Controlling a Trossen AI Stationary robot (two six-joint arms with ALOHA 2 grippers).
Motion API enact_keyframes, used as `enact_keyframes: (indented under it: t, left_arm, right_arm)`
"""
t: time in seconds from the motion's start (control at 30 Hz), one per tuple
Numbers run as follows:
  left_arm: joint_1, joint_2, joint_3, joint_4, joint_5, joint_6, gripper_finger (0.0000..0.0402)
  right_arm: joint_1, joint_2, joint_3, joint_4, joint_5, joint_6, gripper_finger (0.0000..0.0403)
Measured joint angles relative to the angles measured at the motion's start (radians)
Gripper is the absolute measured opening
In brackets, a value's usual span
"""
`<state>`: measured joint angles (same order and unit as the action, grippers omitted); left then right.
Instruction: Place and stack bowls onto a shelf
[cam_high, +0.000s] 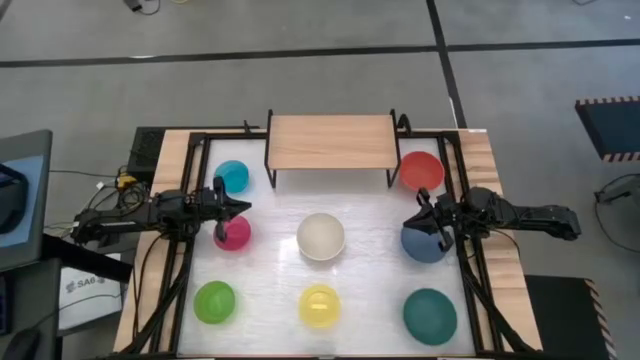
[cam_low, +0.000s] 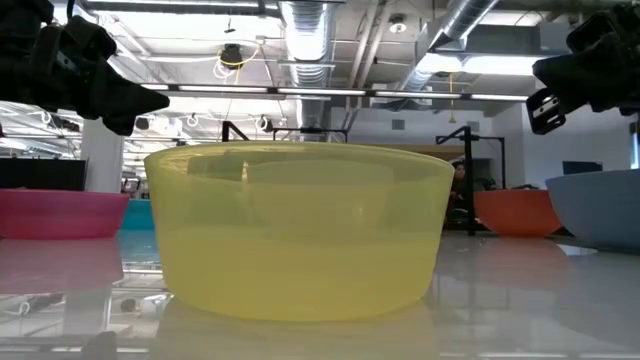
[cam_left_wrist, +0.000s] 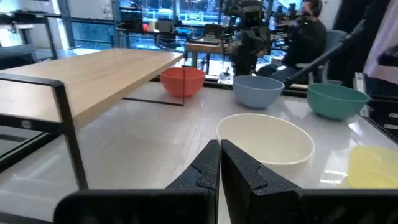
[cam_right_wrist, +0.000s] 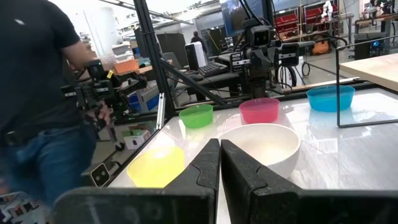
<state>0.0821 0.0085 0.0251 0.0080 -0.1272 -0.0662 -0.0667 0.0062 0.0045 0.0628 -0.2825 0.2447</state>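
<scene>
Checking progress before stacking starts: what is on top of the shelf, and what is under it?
The shelf top is bare wood, no bowls on it. From the left wrist view, bare white table shows beneath its near edge; the rest underneath is hidden by the top.

Two black, jointed arms with chunky matte housings. Black cables trail behind each. The left hand (cam_high: 238, 208) and right hand (cam_high: 421, 206) end in blunt, angular dark fingers (cam_left_wrist: 205, 171).
</scene>
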Motion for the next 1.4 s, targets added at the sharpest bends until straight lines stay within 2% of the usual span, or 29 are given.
enact_keyframes:
  t: [0.13, 0.23, 0.4, 0.57, 0.67, 0.83, 0.93, 1.07, 1.2, 1.3, 1.4]
  left_arm:
    - [0.001, -0.001, -0.006, 0.105, -0.177, -0.017, 0.0]
    - [0.001, 0.0, -0.009, 0.14, -0.273, -0.094, 0.0]
    - [0.001, 0.0, -0.009, 0.158, -0.306, -0.372, 0.0]
    - [0.001, 0.0, -0.01, 0.191, -0.393, -0.482, 0.0]
    - [0.001, 0.0, -0.01, 0.245, -0.448, -0.461, 0.0]
    - [0.001, 0.0, 0.008, 0.352, -0.532, -0.357, 0.0]
    - [0.0, 0.015, 0.051, 0.351, -0.538, -0.373, 0.0]
    - [-0.014, 0.092, 0.116, 0.346, -0.474, -0.377, 0.0]
    - [-0.02, 0.219, 0.17, 0.343, -0.509, -0.374, 0.0]
    - [-0.016, 0.324, 0.213, 0.34, -0.57, -0.413, 0.0]
    - [-0.003, 0.421, 0.263, 0.339, -0.545, -0.465, 0.0]
  right_arm:
    - [0.0, 0.0, 0.0, 0.0, 0.0, 0.0, 0.0043]
    - [0.0, 0.0, 0.0, 0.0, 0.0, 0.0, 0.0043]
    - [0.0, 0.0, 0.0, 0.0, 0.0, 0.0, 0.0043]
    - [0.0, 0.0, 0.0, 0.005, 0.007, -0.02, 0.0043]
    - [-0.003, 0.001, 0.0, 0.104, 0.17, -0.088, 0.0043]
    - [-0.003, 0.0, 0.0, 0.367, 0.427, -0.006, 0.0043]
    - [-0.003, 0.0, 0.0, 0.525, 0.512, 0.07, 0.0043]
    - [-0.005, 0.0, 0.002, 0.624, 0.555, 0.112, 0.0043]
    - [-0.028, 0.001, 0.029, 0.483, 0.76, 0.192, 0.0043]
    - [-0.051, 0.011, 0.066, 0.318, 0.773, 0.249, 0.0043]
    - [-0.069, 0.049, 0.085, 0.224, 0.762, 0.336, 0.0043]
